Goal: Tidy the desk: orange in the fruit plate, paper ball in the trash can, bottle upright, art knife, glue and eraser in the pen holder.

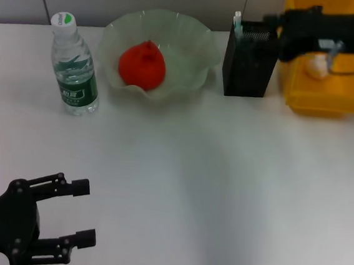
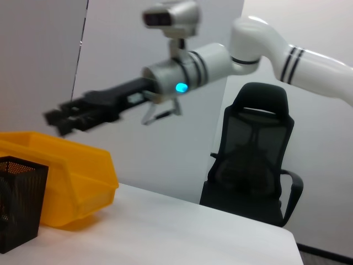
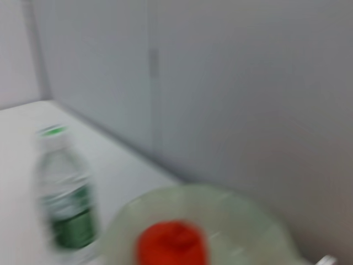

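Orange (image 1: 143,65): lies in the fruit plate (image 1: 192,40), far centre. Bottle (image 1: 74,66): upright, left of the plate. Pen holder (image 1: 250,55): right of the plate; a white item pokes above its rim, other contents hidden by mesh. Trash can (image 1: 328,91): far right, cut off by the frame edge. Paper ball (image 1: 316,66): pale wad inside the can, partly hidden under the right arm. Right gripper (image 1: 275,23): above holder and can; jaw state cannot be told. Left gripper (image 1: 84,214): near left, jaws spread, empty.

Orange-red orange (image 1: 143,64), seemingly pale-green fruit plate (image 1: 194,46)
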`<action>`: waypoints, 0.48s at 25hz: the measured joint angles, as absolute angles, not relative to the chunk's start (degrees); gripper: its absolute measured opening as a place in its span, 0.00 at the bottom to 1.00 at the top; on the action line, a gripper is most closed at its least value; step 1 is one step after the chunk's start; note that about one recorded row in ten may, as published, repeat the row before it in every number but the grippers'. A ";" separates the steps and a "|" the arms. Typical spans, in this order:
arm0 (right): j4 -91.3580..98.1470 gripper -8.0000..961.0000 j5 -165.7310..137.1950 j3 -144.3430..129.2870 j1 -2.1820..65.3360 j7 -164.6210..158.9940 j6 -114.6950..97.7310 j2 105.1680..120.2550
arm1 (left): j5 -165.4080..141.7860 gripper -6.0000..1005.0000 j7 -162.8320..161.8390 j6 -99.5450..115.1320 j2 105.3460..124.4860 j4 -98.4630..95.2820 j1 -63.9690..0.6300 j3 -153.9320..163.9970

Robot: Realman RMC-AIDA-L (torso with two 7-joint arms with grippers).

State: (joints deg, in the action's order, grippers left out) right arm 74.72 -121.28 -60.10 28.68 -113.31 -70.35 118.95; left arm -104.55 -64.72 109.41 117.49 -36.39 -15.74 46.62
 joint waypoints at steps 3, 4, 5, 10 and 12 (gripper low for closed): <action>77.01 0.70 -116.89 -58.21 24.46 -108.98 -79.06 118.99 | -104.74 0.80 -66.05 109.40 117.15 -35.56 -16.87 46.48; 77.09 0.70 -114.95 -57.22 23.05 -106.90 -81.91 118.99 | -104.82 0.80 -66.48 109.37 117.09 -35.44 -17.14 46.49; 76.95 0.70 -113.38 -56.22 21.75 -105.19 -84.39 119.02 | -104.87 0.80 -67.06 109.32 116.98 -35.28 -17.49 46.49; 73.36 0.70 -110.04 -51.10 17.86 -98.66 -95.01 119.03 | -105.06 0.80 -70.43 109.19 116.56 -35.01 -18.83 46.65; 71.87 0.70 -110.03 -50.02 16.56 -95.88 -97.88 119.07 | -105.27 0.80 -71.26 109.27 116.44 -34.99 -19.03 46.78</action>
